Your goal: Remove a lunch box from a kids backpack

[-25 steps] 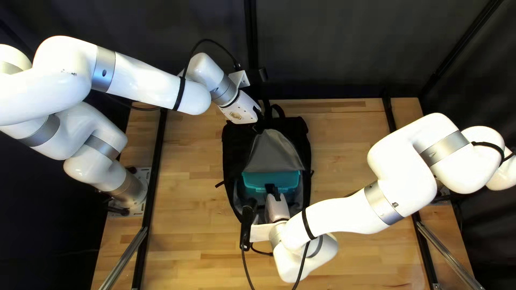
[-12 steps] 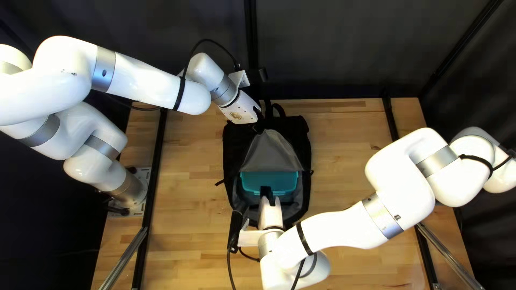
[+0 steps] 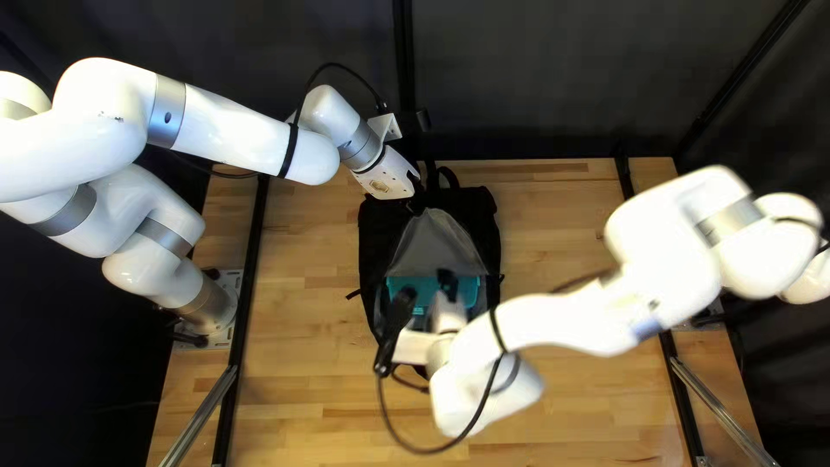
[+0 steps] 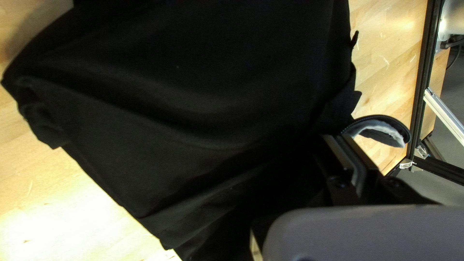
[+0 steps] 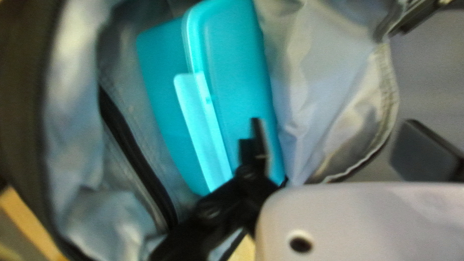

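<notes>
At the far end of the black backpack (image 3: 376, 229), my left gripper (image 3: 415, 183) holds its fabric; in the left wrist view the left gripper (image 4: 345, 145) has its fingers close together on black cloth (image 4: 193, 96). A teal lunch box (image 3: 471, 290) lies in the unzipped backpack, partly under the grey lining flap (image 3: 437, 242). My right gripper (image 3: 447, 278) is over the box. In the right wrist view the right gripper (image 5: 340, 145) is spread wide, one finger over the lunch box (image 5: 232, 72), the other beyond the pale lining (image 5: 314, 96).
The wooden table (image 3: 303, 372) surrounds the backpack. A loose cable (image 3: 389, 424) loops below my right wrist. Dark rails (image 3: 246, 303) run along the table's sides. Near my left gripper, an edge of pale lining (image 4: 382, 128) curls out.
The right arm first drew back toward the near edge, then came forward and rightward over the lunch box, which has barely shifted. My left arm has stayed still.
</notes>
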